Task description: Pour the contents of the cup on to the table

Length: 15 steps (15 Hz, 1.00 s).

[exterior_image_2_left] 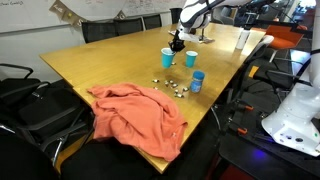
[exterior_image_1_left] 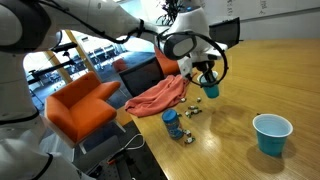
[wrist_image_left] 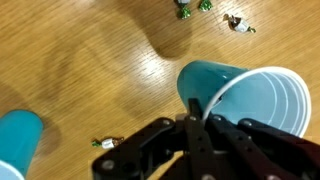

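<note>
- Landmark for all positions: salmon cloth [exterior_image_1_left: 158, 97], draped over the table [exterior_image_1_left: 250, 70] edge.
- Cup [exterior_image_1_left: 210, 88]: off the table, hanging under the gripper [exterior_image_1_left: 205, 72], near the cloth on the side facing the open tabletop.
- Wrist view: cup [wrist_image_left: 240, 95] is close to upright, side wall and open mouth both showing. The interior visible is plain pale blue with moulded rings, and no bits can be seen inside.
- Gripper [wrist_image_left: 200, 118]: fingers [wrist_image_left: 192, 112] drawn narrow and clamped on the cup, apparently pinching the wall near the rim. The exact contact is partly hidden by the linkage.
- Bits [exterior_image_1_left: 190, 110]: scattered on the wood between the cloth and the cup, with a few more close to the patterned bottle [exterior_image_1_left: 172, 122], which stands just beside the cloth. Some also show in the wrist view [wrist_image_left: 238, 24].
- Wide cup [exterior_image_1_left: 272, 132]: upright, well apart from the cloth, beyond the held cup.
- Judgement: no pour looks under way.
- To pour cleanly, roll the wrist until the mouth points below level.
- Hold over bare wood on the side away from the cloth, so nothing lands in the fabric or the wide cup.
- Keep the cup low to limit bounce, and keep the squeeze steady, since a thin tapered wall could slip.
- Writing: none legible. The bottle shows a pattern only, too small to read, and no brand is visible on either cup.
</note>
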Motion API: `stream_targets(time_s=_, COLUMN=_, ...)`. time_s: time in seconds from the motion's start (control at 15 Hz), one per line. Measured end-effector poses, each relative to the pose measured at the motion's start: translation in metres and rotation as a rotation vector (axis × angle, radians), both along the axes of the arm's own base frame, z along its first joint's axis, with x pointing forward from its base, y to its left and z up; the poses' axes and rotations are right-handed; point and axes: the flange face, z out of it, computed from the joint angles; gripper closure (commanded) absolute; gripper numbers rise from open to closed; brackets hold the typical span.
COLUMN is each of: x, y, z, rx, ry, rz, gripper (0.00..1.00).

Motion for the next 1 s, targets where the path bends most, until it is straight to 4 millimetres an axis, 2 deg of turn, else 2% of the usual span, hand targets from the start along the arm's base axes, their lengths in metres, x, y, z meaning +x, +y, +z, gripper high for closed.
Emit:
stream_targets(time_s=0.27, x=0.021, y=-0.007, z=-0.028, rx=0.032, ry=-0.003, rz=-0.108, gripper=0.99)
stream_targets(time_s=0.67, x=0.036, y=-0.012, z=-0.053, rx=0.046, ry=0.018, rz=-0.206, gripper=0.99)
stream_targets(time_s=0.73, x=0.037, y=-0.011, z=-0.056, rx=0.048, ry=0.022, rz=-0.216, gripper=0.72)
stream_targets(time_s=0.8, x=0.038, y=-0.011, z=-0.059, rx=0.050, ry=0.024, rz=-0.225, gripper=0.71)
stream_targets(time_s=1.0, x=0.041, y=-0.012, z=-0.062, rx=0.055, ry=0.027, rz=-0.258, gripper=0.49)
